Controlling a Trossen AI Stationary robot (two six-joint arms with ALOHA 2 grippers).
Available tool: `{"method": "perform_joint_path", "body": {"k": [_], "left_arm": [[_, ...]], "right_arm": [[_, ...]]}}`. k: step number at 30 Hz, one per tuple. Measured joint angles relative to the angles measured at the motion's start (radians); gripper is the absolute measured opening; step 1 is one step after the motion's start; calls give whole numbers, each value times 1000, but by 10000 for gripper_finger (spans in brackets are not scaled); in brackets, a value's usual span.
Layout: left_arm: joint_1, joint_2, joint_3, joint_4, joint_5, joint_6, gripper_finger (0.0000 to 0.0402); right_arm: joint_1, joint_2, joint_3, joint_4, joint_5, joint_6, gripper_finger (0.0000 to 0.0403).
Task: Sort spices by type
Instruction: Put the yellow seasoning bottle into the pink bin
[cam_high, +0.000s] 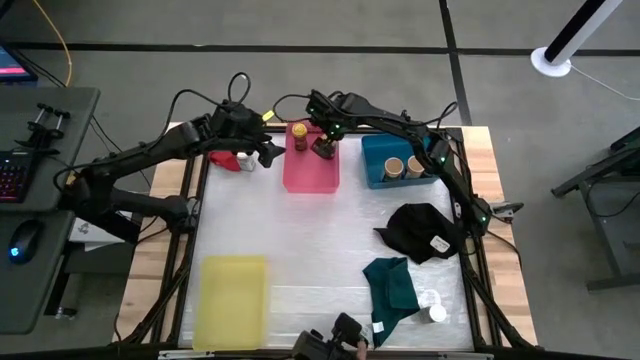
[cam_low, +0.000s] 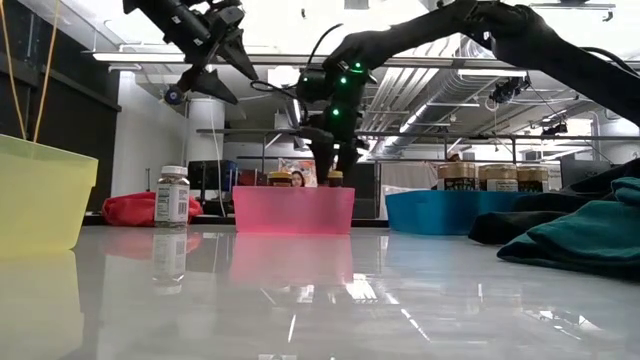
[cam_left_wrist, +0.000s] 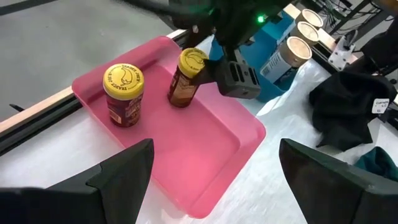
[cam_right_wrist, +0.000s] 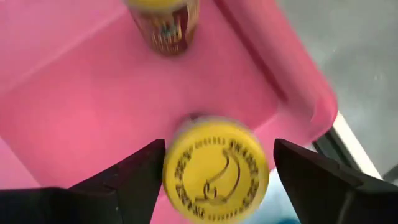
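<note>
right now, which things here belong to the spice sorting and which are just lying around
Job: yellow-lidded jar in right gripper, second yellow-lidded jar, tan-lidded jars, white-lidded jar, pink tray, blue tray, yellow tray.
Lying about: red cloth, black cloth, teal cloth.

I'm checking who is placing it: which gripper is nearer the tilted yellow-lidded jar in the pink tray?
Right. The right gripper has its jaws on either side of the tilted yellow-lidded jar over the pink tray. The left gripper hangs open beside the tray, apart from it.
</note>
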Motion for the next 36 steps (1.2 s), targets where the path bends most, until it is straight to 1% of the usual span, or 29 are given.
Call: {"method": "perform_joint_path", "body": {"k": [3,7,9,12,14,16,18,20,23,24,25,28,31,34,36], "left_arm": [[0,-7,0,1,0,9,333],[1,-14,0,-6,0,17,333],[3,-24,0,-13,0,41,333],[3,-37,0,-40,-1,53,333],[3,-45,0,-54,-3,53,333],[3,-56,0,-58,-3,53,333],[3,-63,0,-58,-3,62,333],[3,-72,0,-59,-3,70,333],[3,-90,0,-58,-3,71,333],[3,-96,0,-59,-3,71,333],[3,-103,0,-59,-3,71,333],[3,-126,0,-62,-4,69,333],[3,-149,0,-65,-23,70,333],[9,-167,0,-67,-36,70,333],[11,-173,0,-66,-48,70,333]], "right_arm": [[-2,0,20,22,2,-10,296],[-15,0,86,29,8,-60,297],[-29,-20,87,35,11,-92,297],[-50,-72,78,-23,0,-145,295],[-63,-99,78,-91,-13,-176,283],[-73,-116,79,-145,-53,-186,256],[-80,-128,78,-190,-94,-196,213],[-83,-132,78,-225,-110,-225,152],[-83,-132,51,-247,-180,-259,40],[-83,-132,28,-235,-213,-267,21],[-83,-132,7,-231,-226,-265,16],[-77,-130,-73,-217,-215,-258,12],[-65,-150,-165,-125,-220,-250,3],[-48,-209,-254,14,-215,-215,2],[-43,-252,-318,59,-207,-200,2]]}}
